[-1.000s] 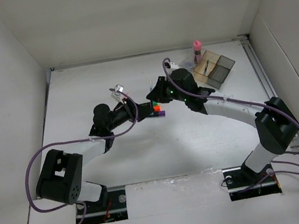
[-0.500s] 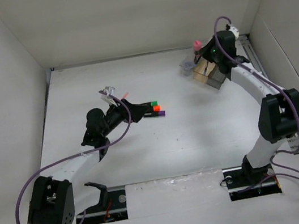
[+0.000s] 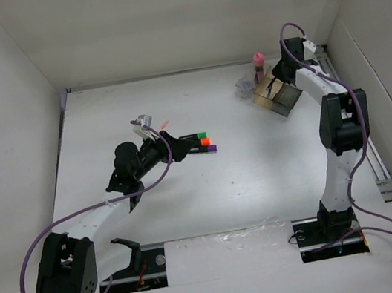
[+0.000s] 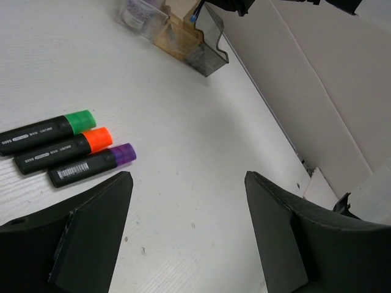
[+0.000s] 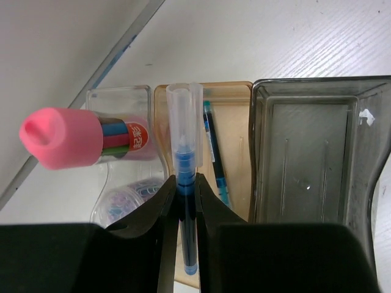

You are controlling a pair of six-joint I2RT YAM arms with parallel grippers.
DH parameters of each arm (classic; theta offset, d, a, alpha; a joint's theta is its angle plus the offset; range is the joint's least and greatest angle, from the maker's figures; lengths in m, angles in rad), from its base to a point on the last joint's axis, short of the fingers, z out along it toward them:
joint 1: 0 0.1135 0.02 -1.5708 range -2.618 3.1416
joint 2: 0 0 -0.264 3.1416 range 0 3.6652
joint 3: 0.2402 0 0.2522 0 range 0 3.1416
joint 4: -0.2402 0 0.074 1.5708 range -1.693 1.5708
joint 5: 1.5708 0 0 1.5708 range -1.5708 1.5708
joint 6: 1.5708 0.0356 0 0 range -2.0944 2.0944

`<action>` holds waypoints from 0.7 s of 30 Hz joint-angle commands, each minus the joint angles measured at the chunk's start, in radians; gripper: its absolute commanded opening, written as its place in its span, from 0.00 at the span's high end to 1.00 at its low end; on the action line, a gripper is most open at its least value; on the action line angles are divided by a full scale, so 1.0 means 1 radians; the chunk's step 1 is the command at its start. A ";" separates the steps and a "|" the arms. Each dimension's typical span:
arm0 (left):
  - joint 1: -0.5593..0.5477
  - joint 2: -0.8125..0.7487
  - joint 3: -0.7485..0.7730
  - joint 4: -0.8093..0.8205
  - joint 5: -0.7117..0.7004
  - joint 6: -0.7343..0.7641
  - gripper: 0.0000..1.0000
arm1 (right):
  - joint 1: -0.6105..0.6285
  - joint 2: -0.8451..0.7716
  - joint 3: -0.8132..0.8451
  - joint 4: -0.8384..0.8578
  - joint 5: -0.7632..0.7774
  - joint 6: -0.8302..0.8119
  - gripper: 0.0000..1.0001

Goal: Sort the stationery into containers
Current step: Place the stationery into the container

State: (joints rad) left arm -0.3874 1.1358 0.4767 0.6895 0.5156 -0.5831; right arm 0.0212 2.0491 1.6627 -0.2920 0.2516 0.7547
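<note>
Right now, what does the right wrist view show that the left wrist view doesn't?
Only the right wrist view: a blue pen clamped in the right jaws over the tan compartment, a second thin pen lying inside it, and a pink-capped bottle in the clear compartment.
Only the left wrist view: green marker, orange marker and purple marker side by side on the table, ahead of the open left jaws.
Both: the divided tray.

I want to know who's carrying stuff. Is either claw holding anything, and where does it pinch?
The right gripper pinches the blue pen on its barrel, just below the clear cap. The left gripper is open and empty.
</note>
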 commanded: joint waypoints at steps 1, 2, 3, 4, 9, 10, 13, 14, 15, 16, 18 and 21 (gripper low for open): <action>-0.008 -0.004 0.013 0.024 -0.003 0.017 0.28 | 0.006 0.008 0.074 -0.018 0.019 -0.014 0.91; -0.008 0.005 0.013 0.024 -0.012 0.026 0.28 | 0.006 0.020 0.083 -0.018 0.018 -0.014 0.90; -0.008 0.005 0.013 0.015 -0.012 0.026 0.28 | 0.006 0.020 0.083 -0.018 0.018 -0.014 0.88; -0.008 0.005 0.013 0.015 -0.012 0.026 0.28 | 0.006 0.020 0.083 -0.018 0.009 -0.014 0.85; -0.008 0.025 0.013 0.015 -0.032 0.026 0.28 | 0.006 0.029 0.028 -0.004 -0.004 -0.005 0.70; -0.008 0.025 0.022 0.002 -0.041 0.026 0.28 | 0.006 0.029 0.028 -0.004 -0.005 -0.005 0.67; -0.008 0.025 0.022 0.002 -0.055 0.037 0.28 | 0.016 0.007 0.002 0.008 -0.014 -0.005 0.64; -0.008 0.025 0.033 -0.020 -0.081 0.037 0.28 | 0.016 0.006 0.002 0.008 -0.026 -0.005 0.61; -0.008 0.025 0.033 -0.031 -0.094 0.048 0.29 | 0.016 0.006 0.002 0.008 -0.026 -0.005 0.59; -0.008 0.025 0.033 -0.031 -0.106 0.048 0.29 | 0.016 -0.006 0.002 0.008 -0.026 -0.005 0.57; -0.008 0.016 0.033 -0.062 -0.155 0.058 0.29 | 0.025 -0.029 -0.007 0.008 -0.035 0.005 0.53; -0.008 0.016 0.045 -0.117 -0.253 0.080 0.29 | 0.025 -0.096 -0.046 0.008 -0.048 0.015 0.50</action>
State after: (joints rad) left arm -0.3874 1.1687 0.4778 0.6083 0.3698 -0.5419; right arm 0.0345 2.0674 1.6337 -0.3069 0.2203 0.7582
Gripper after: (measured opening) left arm 0.708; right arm 0.491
